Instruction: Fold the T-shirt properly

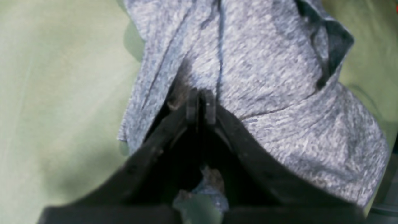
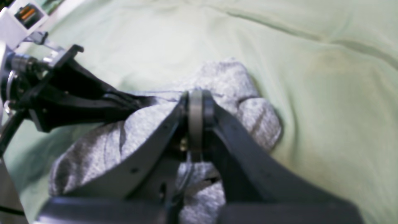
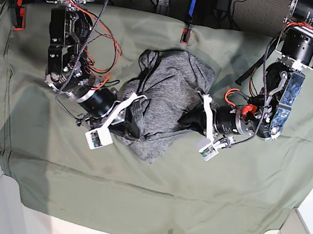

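Two arms reach in from opposite sides toward one crumpled grey T-shirt (image 3: 167, 98), which lies bunched in a heap near the middle of the table (image 3: 136, 189) on its olive-green cloth (image 3: 239, 184).

From the left wrist view, the left fingers (image 1: 201, 105) are pressed together, tips buried against the grey knit. Fabric spreads ahead of them and off to their right, where a dark fold or opening of the shirt gapes at the far upper corner. A scrap of grey shows low between the finger arms, so they seem to be pinching a bit of the shirt, though the blur makes this hard to confirm. Bare green cloth lies to their left.

From the right wrist view, the right fingers (image 2: 196, 104) are also pressed together, with a pale pad squeezed between the tips. Grey fabric sits under and just beyond them, and some passes beneath the finger arms; whether any is truly caught between the tips cannot be told. Off to their left, the other arm's black fingers (image 2: 146, 101) poke into the same heap. Wrinkled green cloth stretches away to their right.

In the base view, the two sets of fingers sit at opposite edges of the shirt.
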Controlling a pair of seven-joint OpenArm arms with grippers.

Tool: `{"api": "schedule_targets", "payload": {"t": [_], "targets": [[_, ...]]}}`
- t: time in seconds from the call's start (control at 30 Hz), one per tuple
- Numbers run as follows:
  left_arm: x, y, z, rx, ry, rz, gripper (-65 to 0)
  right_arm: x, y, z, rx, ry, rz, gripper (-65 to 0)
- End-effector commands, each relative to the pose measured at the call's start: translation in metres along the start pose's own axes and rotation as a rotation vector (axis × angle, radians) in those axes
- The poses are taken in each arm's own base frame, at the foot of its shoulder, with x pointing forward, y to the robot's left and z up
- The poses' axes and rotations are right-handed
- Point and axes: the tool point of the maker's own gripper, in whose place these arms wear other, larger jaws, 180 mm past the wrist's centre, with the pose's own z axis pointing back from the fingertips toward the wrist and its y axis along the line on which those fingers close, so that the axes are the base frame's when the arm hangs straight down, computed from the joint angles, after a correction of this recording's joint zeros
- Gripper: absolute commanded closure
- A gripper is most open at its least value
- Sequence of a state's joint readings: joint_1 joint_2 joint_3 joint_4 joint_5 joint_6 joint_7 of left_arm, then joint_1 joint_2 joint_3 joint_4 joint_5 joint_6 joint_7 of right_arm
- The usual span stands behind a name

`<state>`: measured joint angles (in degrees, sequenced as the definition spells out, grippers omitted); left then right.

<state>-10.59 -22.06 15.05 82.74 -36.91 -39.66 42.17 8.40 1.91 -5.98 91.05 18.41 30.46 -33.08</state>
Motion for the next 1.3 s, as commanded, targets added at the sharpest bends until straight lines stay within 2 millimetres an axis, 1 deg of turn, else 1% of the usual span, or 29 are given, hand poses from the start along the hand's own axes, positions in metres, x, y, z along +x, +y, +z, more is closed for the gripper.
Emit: {"api": "schedule_targets", "payload": {"t": [0.0,0.1,0.17,0.23,0.3,0.4,0.47,0.53,0.57,0.6,0.67,0.73,0.8,0.9,0.97,1.03,1.1,1.17,1.27], "targets": [[0.026,0.008,0.006,0.009,-0.063,-0.029,-1.6,0.018,0.005,-0.006,0.023,-0.045,0.031,0.0],[0.042,0.01,0.006,0.013,-0.091,-0.047,-1.6,0.017,0.003,-0.024,0.03,-0.024,0.071,0.0],[0.052,0.009,0.001,0.021,-0.102,-0.068,-1.6,0.009,-0.006,-0.034,0.02,0.002,0.077,0.0],[0.056,0.009,-0.007,0.027,-0.098,-0.073,-1.6,-0.003,-0.017,-0.043,0.011,0.045,0.054,0.0],[0.053,0.013,-0.015,0.03,-0.079,-0.053,-1.6,-0.016,-0.028,-0.052,0.003,0.093,0.028,0.0],[0.036,0.024,-0.024,0.033,-0.034,0.006,-1.6,-0.031,-0.041,-0.059,-0.014,0.153,0.012,0.0],[0.024,0.032,-0.026,0.041,-0.006,0.037,-1.6,-0.03,-0.046,-0.061,-0.021,0.154,0.011,0.0],[0.023,0.036,-0.024,0.049,0.0,0.041,-1.6,-0.023,-0.05,-0.06,-0.029,0.131,0.017,0.0],[0.026,0.038,-0.021,0.048,-0.012,0.043,-1.6,-0.017,-0.05,-0.059,-0.031,0.117,0.02,0.0],[0.033,0.038,-0.017,0.043,-0.035,0.042,-1.6,-0.011,-0.051,-0.058,-0.033,0.101,0.026,0.0],[0.052,0.036,-0.003,0.033,-0.094,0.015,-1.6,0.003,-0.05,-0.054,-0.036,0.065,0.037,0.0],[0.068,0.027,0.014,0.019,-0.119,-0.04,-1.6,0.013,-0.046,-0.047,-0.039,0.044,0.05,0.0],[0.073,0.015,0.031,0.016,-0.104,-0.108,-1.6,0.023,-0.038,-0.035,-0.037,0.019,0.055,0.0],[0.066,0.0,0.057,0.008,-0.09,-0.17,-1.6,0.037,-0.029,-0.012,-0.057,-0.038,0.073,0.0],[0.059,-0.01,0.071,0.013,-0.095,-0.193,-1.6,0.041,-0.03,0.007,-0.082,-0.054,0.097,0.0],[0.052,-0.021,0.083,0.019,-0.106,-0.197,-1.6,0.038,-0.034,0.029,-0.105,-0.064,0.113,0.0],[0.038,-0.031,0.093,0.024,-0.103,-0.181,-1.6,0.029,-0.039,0.052,-0.129,-0.061,0.116,0.0],[0.018,-0.042,0.102,0.026,-0.088,-0.143,-1.6,0.016,-0.043,0.076,-0.153,-0.037,0.11,0.0],[-0.018,-0.056,0.116,0.035,-0.04,-0.076,-1.6,-0.009,-0.045,0.112,-0.19,0.02,0.081,0.0]]}}
